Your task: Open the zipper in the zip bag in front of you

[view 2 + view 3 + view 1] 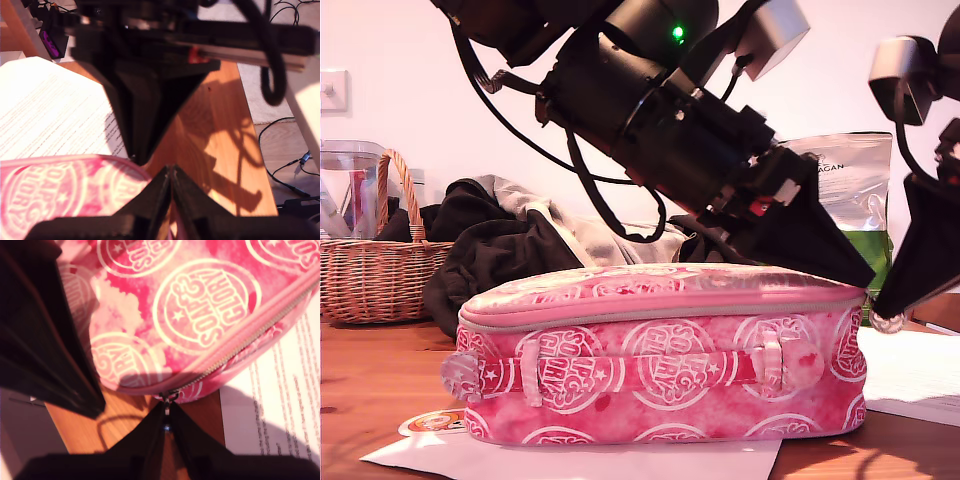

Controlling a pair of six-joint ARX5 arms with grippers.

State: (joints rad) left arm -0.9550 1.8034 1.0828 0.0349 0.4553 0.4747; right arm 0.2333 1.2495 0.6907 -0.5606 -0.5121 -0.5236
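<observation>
On the wooden table, at the centre of the exterior view, the zip bag lies flat with its strap handle facing the camera. It rests partly on a printed paper sheet.

The zipper runs as a grey line just below the top panel. Along the visible side its teeth are meshed. In the second wrist view the zipper ends at the zipper pull, at the bag corner.

Both grippers stand at the bag's end on the exterior view's right.
- The first gripper is on the large arm that slopes down from the upper left of the exterior view. Its tip is at the bag's upper corner. In its own wrist view the first gripper has its fingers together at the bag's edge. They pinch no fabric.
- The second gripper comes down at the exterior view's right edge. In its own wrist view the second gripper is clamped on the zipper pull.

Behind the bag are a wicker basket, dark clothing and a foil pouch.
</observation>
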